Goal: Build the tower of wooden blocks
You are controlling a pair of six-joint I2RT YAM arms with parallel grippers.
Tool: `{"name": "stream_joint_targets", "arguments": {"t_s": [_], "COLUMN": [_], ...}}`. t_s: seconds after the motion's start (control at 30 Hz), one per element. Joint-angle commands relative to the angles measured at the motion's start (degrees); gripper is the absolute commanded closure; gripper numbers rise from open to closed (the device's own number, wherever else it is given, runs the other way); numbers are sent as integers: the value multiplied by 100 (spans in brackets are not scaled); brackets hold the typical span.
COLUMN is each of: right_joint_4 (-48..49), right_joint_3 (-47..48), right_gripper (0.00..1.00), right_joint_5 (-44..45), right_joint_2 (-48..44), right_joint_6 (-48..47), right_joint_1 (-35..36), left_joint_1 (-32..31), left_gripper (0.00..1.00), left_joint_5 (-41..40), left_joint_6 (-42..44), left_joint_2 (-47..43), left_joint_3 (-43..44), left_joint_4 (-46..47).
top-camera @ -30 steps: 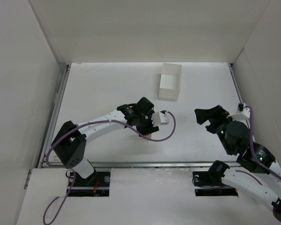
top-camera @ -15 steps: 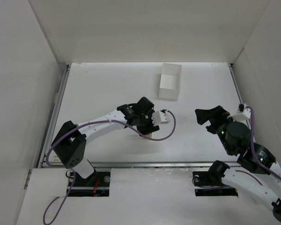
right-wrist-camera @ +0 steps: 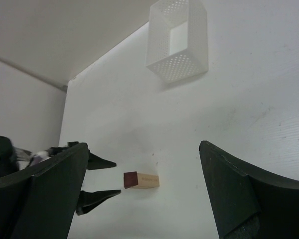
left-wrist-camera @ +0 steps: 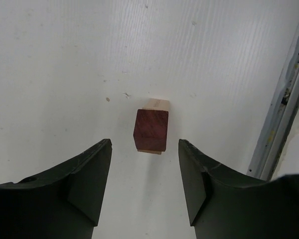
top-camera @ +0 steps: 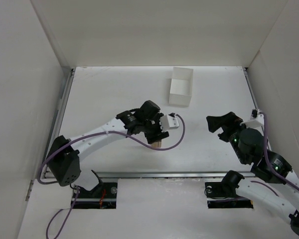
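Wood block tower, long axis and dark end toward left gripper, its jaws half-spread, holding nothing, right gripper wide, holding nothing, open white box well apart.

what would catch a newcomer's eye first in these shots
A dark reddish-brown wooden block caps a small light tan wooden stack at the centre, framed by the open left gripper, which is not touching it. A white perforated open box stands toward the far edge, and the right gripper hangs wide open and empty on the right.
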Motion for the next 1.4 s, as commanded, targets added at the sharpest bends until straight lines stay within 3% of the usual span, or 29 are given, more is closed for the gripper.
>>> {"name": "stream_joint_targets", "arguments": {"t_s": [0.0, 0.2, 0.33, 0.4, 0.5, 0.53, 0.57, 0.63, 0.83, 0.97, 1.1, 1.37], "right_joint_4": [50, 102, -134, -433, -827, -934, -1048, -1485, -1910, -1963, -1963, -1963], "right_joint_3": [-28, 139, 254, 438, 613, 762, 833, 1122, 1624, 1739, 1862, 2117], "right_gripper": [2, 1, 1, 0, 0, 0, 0, 0, 0, 0, 0, 0], "right_joint_5": [-99, -292, -215, -56, 24, 24, 76, 137, 234, 234, 313, 454], "right_joint_2": [232, 566, 567, 567, 567, 567, 567, 567, 690, 812, 1050, 1358], "right_joint_6": [-214, -435, -558, -558, -558, -558, -558, -558, -654, -838, -962, -830], "right_joint_1": [-27, -27, -27, -27, -27, -27, -27, -27, -27, -27, -27, -27], "left_joint_1": [-23, -23, 222, 416, 687, 767, 838, 1136, 1725, 2383, 2726, 3150], "left_gripper": [47, 47, 44, 29, 12, 2, 0, 0, 0, 0, 0, 0], "left_joint_5": [192, -53, -1035, -1659, -3030, -3382, -3986, -4342, -4405, -4229, -4378, -3798], "left_joint_6": [-152, -415, -390, -188, 58, 172, 173, 226, -924, -987, -1135, -1478], "left_joint_2": [-555, -1153, -1802, -2408, -3337, -3551, -3744, -4202, -4729, -4994, -5099, -5328], "left_joint_3": [257, 485, 382, 162, -619, -1065, -1270, -1526, -1711, -1773, -1895, -1896], "left_joint_4": [-2, -344, -477, -381, 312, 767, 945, 1044, -1, -335, -652, -943]}}
